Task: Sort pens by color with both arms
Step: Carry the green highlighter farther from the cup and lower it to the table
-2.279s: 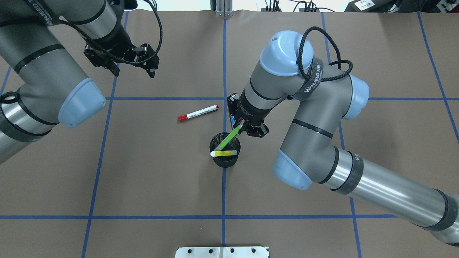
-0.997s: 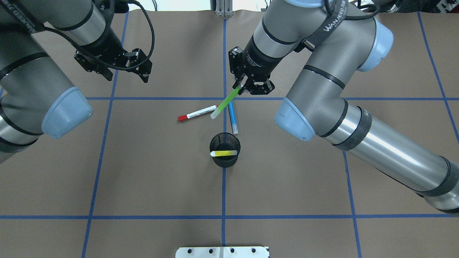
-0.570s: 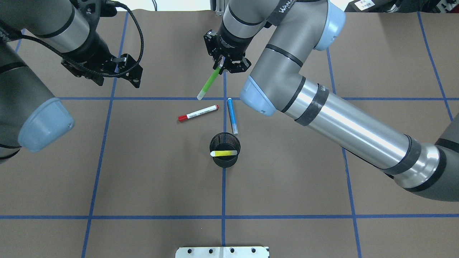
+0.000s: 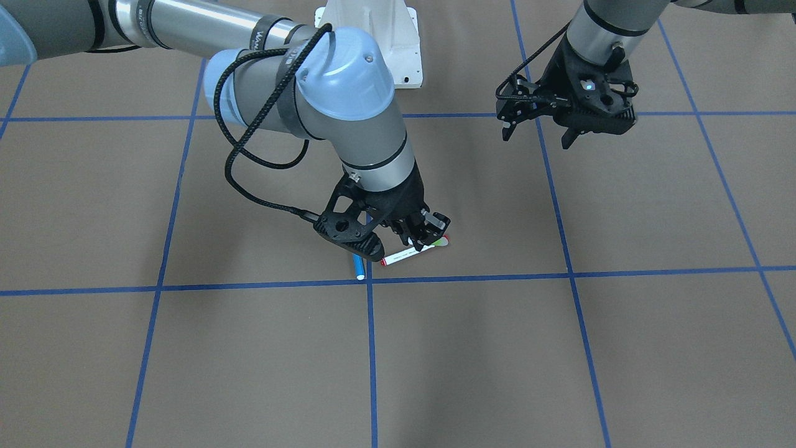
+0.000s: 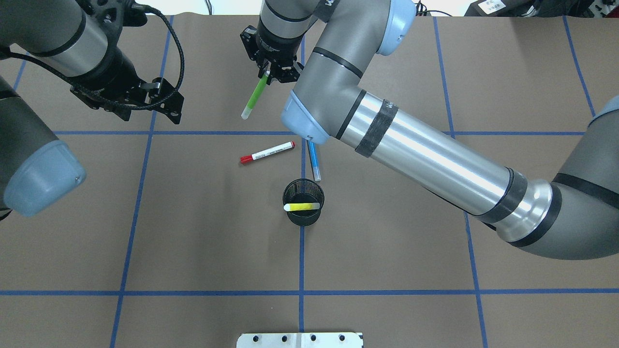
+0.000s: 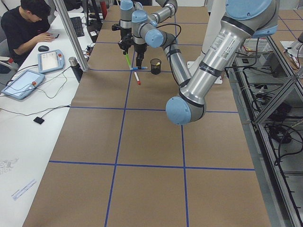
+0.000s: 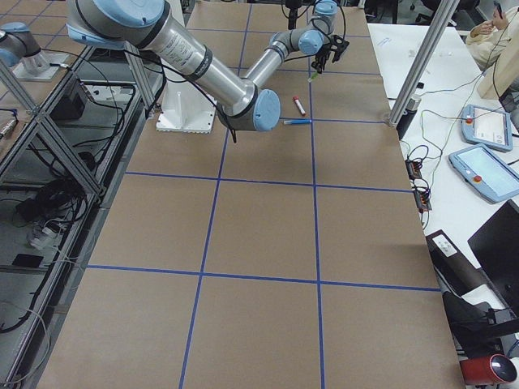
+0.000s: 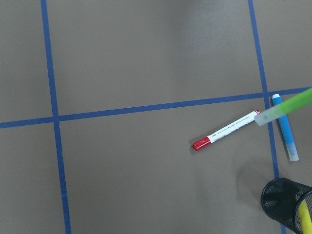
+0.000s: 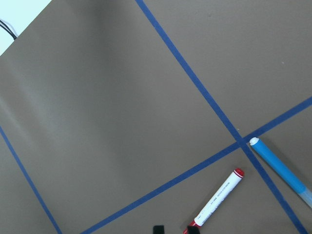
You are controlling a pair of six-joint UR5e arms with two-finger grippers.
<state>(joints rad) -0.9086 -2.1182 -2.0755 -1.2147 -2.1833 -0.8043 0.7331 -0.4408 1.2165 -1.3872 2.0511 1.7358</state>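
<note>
Green pen [image 5: 254,98] pinched at its top end by right gripper [image 5: 269,72], hanging tilted above table [image 5: 208,232]. Left gripper [image 5: 153,115] spread wide, holding nothing. Red pen [image 5: 267,152] and blue pen [image 5: 315,162] lie flat; blue's far end hidden under right arm [image 5: 425,164]. Yellow pen [image 5: 302,207] sits in cup [image 5: 292,189].

One yellow pen [image 5: 302,207] inside the single black mesh cup [image 5: 303,220]; one blue pen [image 5: 314,162] and one red-capped white pen [image 5: 267,152] near the cup; one lime green pen [image 5: 255,96] farther off: four in all. One left arm [image 5: 63,43], one right arm [image 5: 425,159].
</note>
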